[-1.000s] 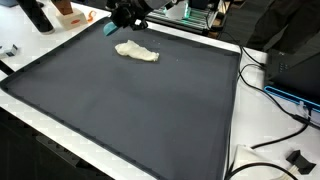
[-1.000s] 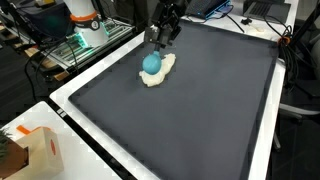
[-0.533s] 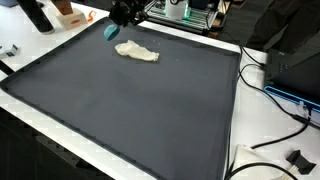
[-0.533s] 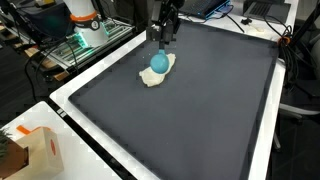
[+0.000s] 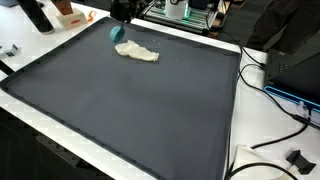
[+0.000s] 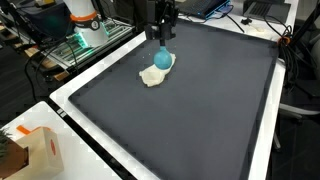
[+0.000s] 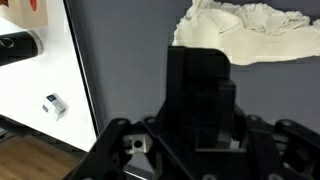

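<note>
In both exterior views my gripper (image 6: pixel 162 44) (image 5: pixel 122 21) hangs over the far part of a dark mat (image 6: pixel 200 110) (image 5: pixel 130 100). It is shut on a small blue rounded object (image 6: pixel 162 59) (image 5: pixel 119 32), held just above a crumpled cream cloth (image 6: pixel 152 76) (image 5: pixel 138 51) that lies flat on the mat. In the wrist view the dark gripper body (image 7: pixel 200 110) fills the middle and hides the fingertips and the blue object. The cloth (image 7: pixel 250 30) shows at the top right.
The mat lies on a white table (image 6: pixel 70 110). A cardboard box (image 6: pixel 35 150) stands at one corner, and a dark bottle (image 5: pixel 38 15) and an orange item beyond the mat. Cables (image 5: pixel 270 95) and equipment lie along one side. A small white part (image 7: pixel 55 104) lies on the table edge.
The gripper has turned and risen a little with the blue object, which still hangs near the cloth's edge. The cloth has not moved.
</note>
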`<act>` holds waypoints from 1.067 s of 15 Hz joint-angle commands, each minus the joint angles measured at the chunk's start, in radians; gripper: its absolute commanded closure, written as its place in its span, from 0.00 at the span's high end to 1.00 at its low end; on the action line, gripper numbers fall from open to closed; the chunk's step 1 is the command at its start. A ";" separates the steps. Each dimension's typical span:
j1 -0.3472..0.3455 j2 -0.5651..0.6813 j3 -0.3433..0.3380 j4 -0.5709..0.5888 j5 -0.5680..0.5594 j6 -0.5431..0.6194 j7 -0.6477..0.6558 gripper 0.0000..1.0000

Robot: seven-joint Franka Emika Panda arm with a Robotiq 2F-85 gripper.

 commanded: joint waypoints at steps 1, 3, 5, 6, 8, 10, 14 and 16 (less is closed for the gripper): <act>-0.023 -0.079 -0.020 -0.071 0.141 0.083 -0.139 0.27; -0.032 -0.101 -0.030 -0.089 0.224 0.113 -0.224 0.27; -0.037 -0.125 -0.042 -0.106 0.322 0.137 -0.337 0.27; -0.038 -0.134 -0.048 -0.113 0.367 0.144 -0.388 0.27; -0.040 -0.154 -0.057 -0.124 0.439 0.146 -0.475 0.27; -0.050 -0.114 -0.037 -0.082 0.402 0.121 -0.431 0.52; -0.051 -0.127 -0.040 -0.093 0.414 0.125 -0.448 0.52; -0.051 -0.129 -0.040 -0.096 0.414 0.127 -0.448 0.52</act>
